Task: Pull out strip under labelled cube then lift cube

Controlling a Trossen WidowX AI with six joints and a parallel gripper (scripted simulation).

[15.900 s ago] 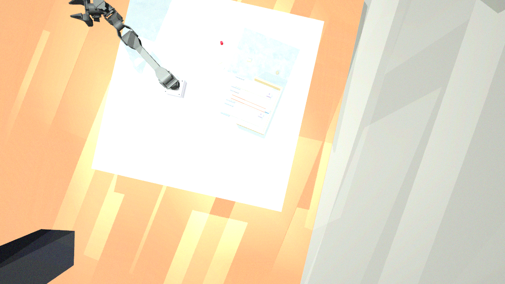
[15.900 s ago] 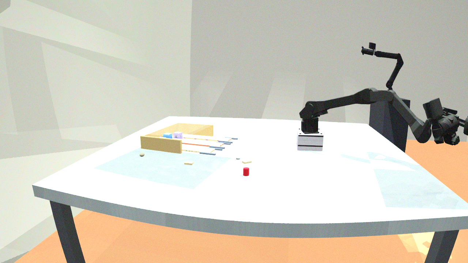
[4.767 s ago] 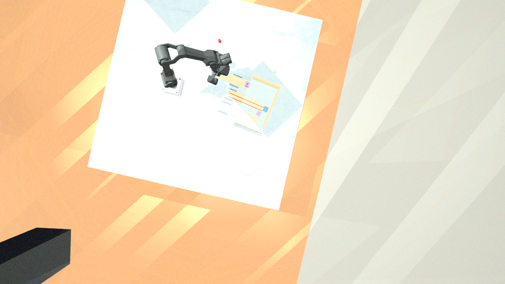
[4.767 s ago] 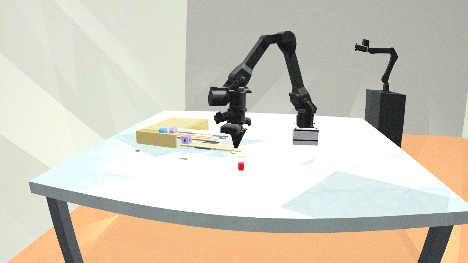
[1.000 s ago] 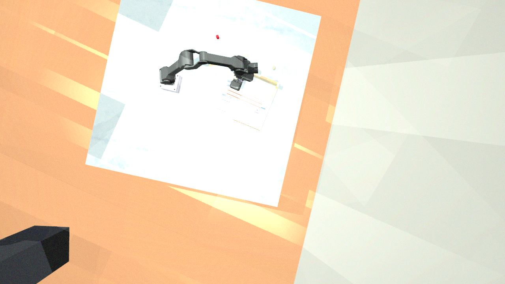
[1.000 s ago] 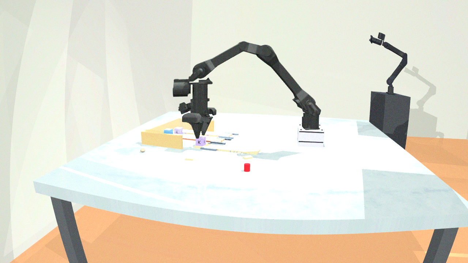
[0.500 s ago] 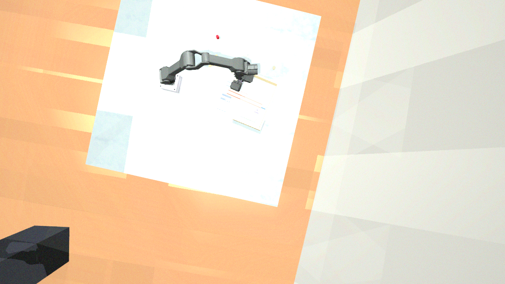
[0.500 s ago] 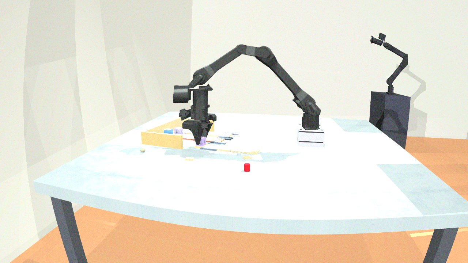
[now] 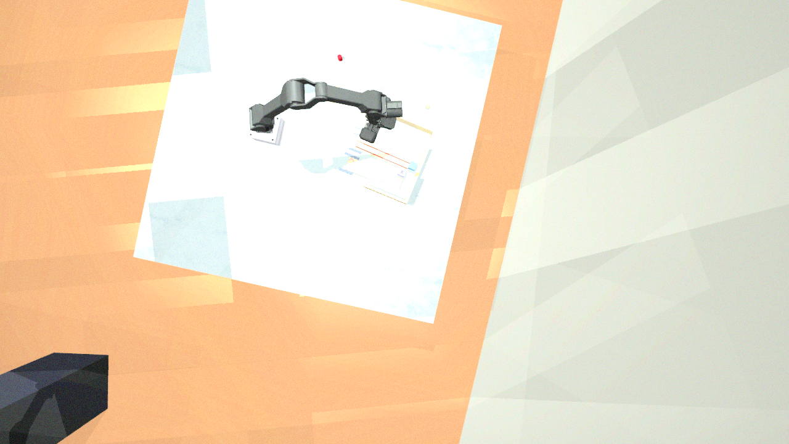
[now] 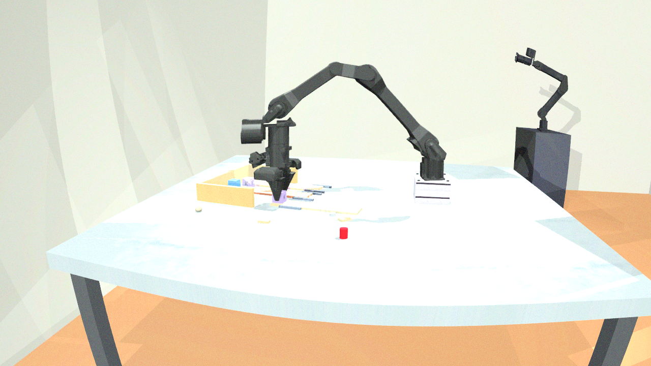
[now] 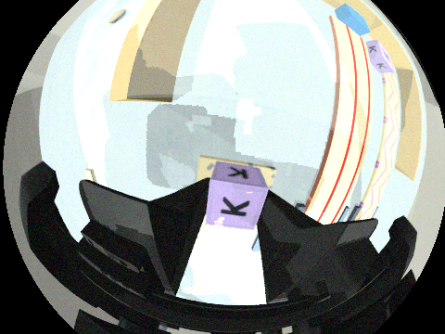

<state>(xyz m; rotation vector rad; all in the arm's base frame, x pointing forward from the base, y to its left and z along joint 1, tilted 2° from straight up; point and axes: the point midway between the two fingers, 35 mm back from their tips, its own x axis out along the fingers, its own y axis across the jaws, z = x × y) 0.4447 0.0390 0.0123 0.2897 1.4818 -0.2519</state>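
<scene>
Lettered cube pinched and ready for the lift

Top view. My end effector hangs over the open side of the wooden tray; its own body hides the cube beneath it from me.

Exterior view. The fingers point straight down at the table. The purple cube lies at their tips, outside the tray and low, near the strip. A blue block and a second purple cube sit within the tray.

Wrist view. The cube, marked K, lies directly between the fingertips, one finger on either side: the end effector is closed on it. The coming move therefore turns on the vertical; I judge a straight rise is needed, with no sideways correction. Whether the cube touches the strip I cannot tell.
</scene>
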